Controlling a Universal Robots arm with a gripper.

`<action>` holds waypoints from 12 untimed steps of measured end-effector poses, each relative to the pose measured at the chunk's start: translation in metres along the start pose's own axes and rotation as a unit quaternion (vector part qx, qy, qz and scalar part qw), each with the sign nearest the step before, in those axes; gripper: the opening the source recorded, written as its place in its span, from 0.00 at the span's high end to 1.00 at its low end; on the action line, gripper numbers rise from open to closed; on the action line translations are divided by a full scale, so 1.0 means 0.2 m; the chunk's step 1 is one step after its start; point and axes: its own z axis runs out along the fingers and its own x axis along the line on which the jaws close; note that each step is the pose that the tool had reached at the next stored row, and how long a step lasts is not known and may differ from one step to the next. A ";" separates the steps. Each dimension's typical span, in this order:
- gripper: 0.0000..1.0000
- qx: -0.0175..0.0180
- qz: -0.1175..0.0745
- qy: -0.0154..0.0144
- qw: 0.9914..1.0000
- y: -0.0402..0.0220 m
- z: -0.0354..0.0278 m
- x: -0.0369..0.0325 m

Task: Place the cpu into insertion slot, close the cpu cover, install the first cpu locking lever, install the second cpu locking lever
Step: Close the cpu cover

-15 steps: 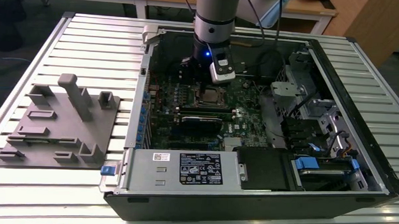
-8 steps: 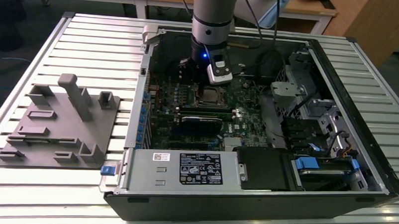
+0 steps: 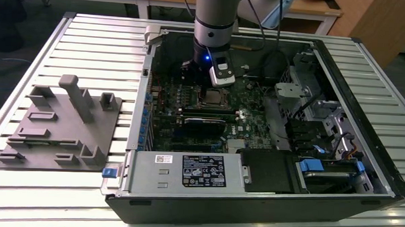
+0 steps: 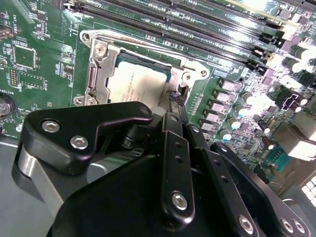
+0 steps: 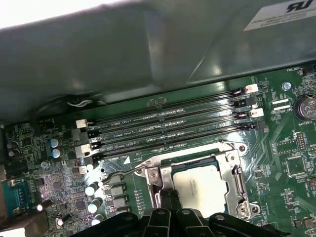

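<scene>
Black gripper (image 4: 174,101) fingers (image 4: 173,148) sit nearest in the second wrist view. They are pressed together with no gap and grip nothing I can make out. Their tips are right at the cpu cover (image 4: 98,74) edge; contact is unclear. The cover lies flat around the cpu (image 4: 140,81), which is seated in the insertion slot (image 3: 204,99). In the exterior view, memory slots (image 3: 204,110) run just beside the socket at 6 o'clock, and the case wall (image 3: 149,81) stands well apart at 9 o'clock. A wire lever (image 5: 121,174) angles away from the cover's corner.
</scene>
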 end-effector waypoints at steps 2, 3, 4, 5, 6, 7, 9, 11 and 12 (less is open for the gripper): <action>0.89 0.000 -0.002 0.000 1.000 0.000 0.003 0.001; 0.89 0.000 -0.005 0.000 1.000 0.000 0.005 0.002; 0.89 0.000 -0.007 0.000 1.000 -0.001 0.006 0.003; 0.89 0.000 -0.009 0.000 1.000 -0.001 0.006 0.004; 0.89 0.000 -0.009 0.000 1.000 -0.001 0.006 0.005; 0.89 0.000 -0.010 -0.001 1.000 -0.002 0.007 0.007; 0.89 0.000 -0.012 -0.001 1.000 -0.003 0.010 0.011; 0.89 0.000 -0.016 -0.001 1.000 -0.003 0.013 0.011; 0.89 0.000 -0.018 -0.001 1.000 -0.003 0.015 0.011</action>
